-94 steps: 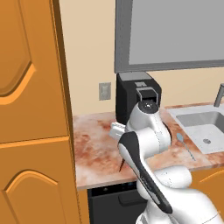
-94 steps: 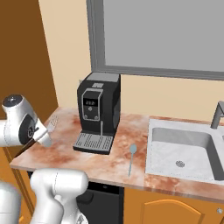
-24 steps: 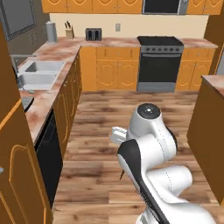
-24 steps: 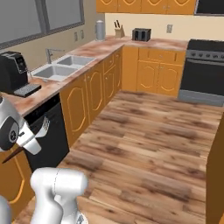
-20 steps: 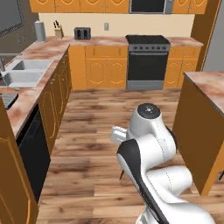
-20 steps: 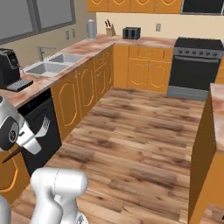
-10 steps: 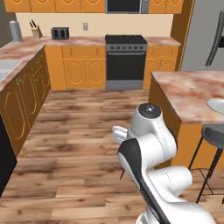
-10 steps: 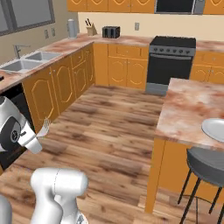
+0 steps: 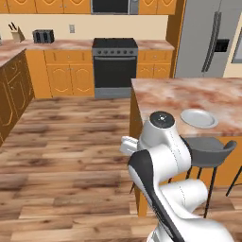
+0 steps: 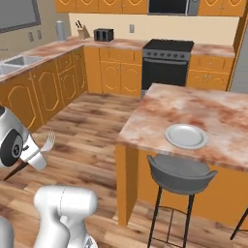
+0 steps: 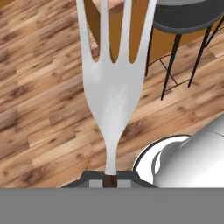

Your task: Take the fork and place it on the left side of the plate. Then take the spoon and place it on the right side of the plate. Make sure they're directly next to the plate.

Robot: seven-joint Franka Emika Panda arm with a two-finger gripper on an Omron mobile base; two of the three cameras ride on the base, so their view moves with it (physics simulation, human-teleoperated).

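My gripper (image 11: 110, 177) is shut on the fork (image 11: 111, 87), whose silver tines stick out far ahead in the hand view, above the wooden floor. In the right base view the fork (image 10: 48, 141) juts from the gripper (image 10: 35, 158) at the left edge, its dark handle end showing below. The gripper (image 9: 126, 145) is held low in front of the arm, well short of the island. The grey-white plate (image 9: 199, 118) lies on the island counter, alone, near its front edge (image 10: 186, 136). The spoon is out of view.
The marble island counter (image 10: 203, 109) stands ahead to the right, with a grey stool (image 10: 180, 177) tucked under its near edge. A black stove (image 9: 115, 66) and orange cabinets line the far wall, and a steel fridge (image 9: 208, 38) stands behind the island. Wooden floor spreads to the left.
The base has kept driving and turning, so the whole scene has shifted: the island with the plate is now nearer and more central. The fork stays in the gripper.
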